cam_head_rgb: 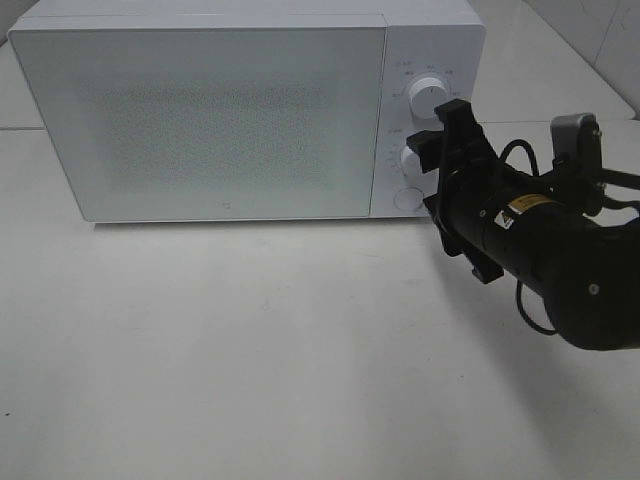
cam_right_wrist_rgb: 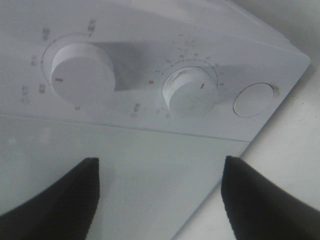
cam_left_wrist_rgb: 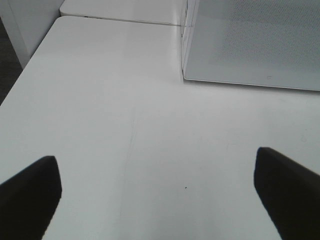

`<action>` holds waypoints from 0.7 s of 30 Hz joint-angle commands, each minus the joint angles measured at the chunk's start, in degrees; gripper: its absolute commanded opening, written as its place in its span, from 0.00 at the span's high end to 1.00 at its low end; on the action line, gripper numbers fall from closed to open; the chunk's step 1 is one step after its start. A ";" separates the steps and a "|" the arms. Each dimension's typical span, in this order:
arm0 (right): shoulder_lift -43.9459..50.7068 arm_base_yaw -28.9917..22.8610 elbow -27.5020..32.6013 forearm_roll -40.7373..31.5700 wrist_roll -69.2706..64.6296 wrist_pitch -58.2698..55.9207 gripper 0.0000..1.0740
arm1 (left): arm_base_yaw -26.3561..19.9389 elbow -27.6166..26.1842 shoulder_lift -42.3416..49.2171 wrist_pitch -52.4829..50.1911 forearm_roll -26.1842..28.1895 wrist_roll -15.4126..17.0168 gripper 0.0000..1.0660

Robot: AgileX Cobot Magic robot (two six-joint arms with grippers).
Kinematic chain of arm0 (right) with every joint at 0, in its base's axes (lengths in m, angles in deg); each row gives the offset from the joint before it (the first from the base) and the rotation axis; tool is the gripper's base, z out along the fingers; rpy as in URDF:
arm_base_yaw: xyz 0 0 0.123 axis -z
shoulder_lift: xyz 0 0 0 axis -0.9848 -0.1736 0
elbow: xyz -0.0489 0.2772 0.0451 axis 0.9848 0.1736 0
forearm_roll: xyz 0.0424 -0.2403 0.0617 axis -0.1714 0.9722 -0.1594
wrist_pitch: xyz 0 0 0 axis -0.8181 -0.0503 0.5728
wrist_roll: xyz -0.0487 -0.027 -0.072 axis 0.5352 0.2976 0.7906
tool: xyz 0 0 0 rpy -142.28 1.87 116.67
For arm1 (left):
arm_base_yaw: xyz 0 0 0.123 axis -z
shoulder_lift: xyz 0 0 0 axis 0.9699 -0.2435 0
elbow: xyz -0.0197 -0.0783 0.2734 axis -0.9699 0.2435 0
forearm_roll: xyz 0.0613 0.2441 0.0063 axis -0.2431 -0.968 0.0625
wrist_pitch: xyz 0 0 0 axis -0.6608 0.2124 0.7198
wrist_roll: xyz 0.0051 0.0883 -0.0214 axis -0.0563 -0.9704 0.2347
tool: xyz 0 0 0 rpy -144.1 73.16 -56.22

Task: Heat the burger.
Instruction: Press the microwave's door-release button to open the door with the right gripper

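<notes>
The burger is out of view; no frame shows it. A white microwave (cam_head_rgb: 220, 110) stands at the back of the table with its door shut. My right gripper (cam_head_rgb: 440, 135) hovers just in front of its control panel, by the lower dial (cam_head_rgb: 411, 161). The right wrist view shows this gripper (cam_right_wrist_rgb: 160, 162) open and empty, a little back from the lower dial (cam_right_wrist_rgb: 191, 92). My left gripper (cam_left_wrist_rgb: 156, 156) is open over bare table, well short of the microwave's (cam_left_wrist_rgb: 250, 45) front left corner. It does not appear in the high view.
The panel carries an upper dial (cam_head_rgb: 430, 92), the lower dial and a round button (cam_head_rgb: 407, 198). A white table (cam_head_rgb: 250, 350) spreads in front of the microwave. The table's left edge (cam_left_wrist_rgb: 20, 75) drops off beside the left arm.
</notes>
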 commanded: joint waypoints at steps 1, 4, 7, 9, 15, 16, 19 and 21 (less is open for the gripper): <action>5.16 0.29 0.17 1.32 16.39 -11.57 0.36 | -0.06 0.17 1.32 -0.34 0.00 -0.11 0.06; 7.56 0.29 -0.11 1.20 26.87 -19.54 0.36 | -0.06 0.17 1.32 -0.34 0.00 -0.11 0.06; 9.57 0.29 -0.69 1.20 37.64 -27.73 0.36 | -0.06 0.17 1.32 -0.34 0.00 -0.11 0.06; 10.03 0.29 -0.97 1.20 40.57 -30.25 0.36 | -0.06 0.17 1.32 -0.34 -0.06 -0.11 0.06; 11.69 0.29 -5.04 1.38 59.53 -49.79 0.36 | -0.06 0.17 1.32 -0.34 0.00 -0.11 0.06; 11.80 0.29 -5.84 1.66 61.59 -52.60 0.36 | -0.06 0.17 1.32 -0.34 0.00 -0.11 0.06; 11.80 0.29 -8.54 4.64 65.78 -61.36 0.36 | -0.06 0.17 1.32 -0.34 0.00 -0.11 0.06; 11.80 0.29 -10.66 7.68 66.46 -67.72 0.36 | -0.06 0.17 1.32 -0.34 -0.06 -0.11 0.06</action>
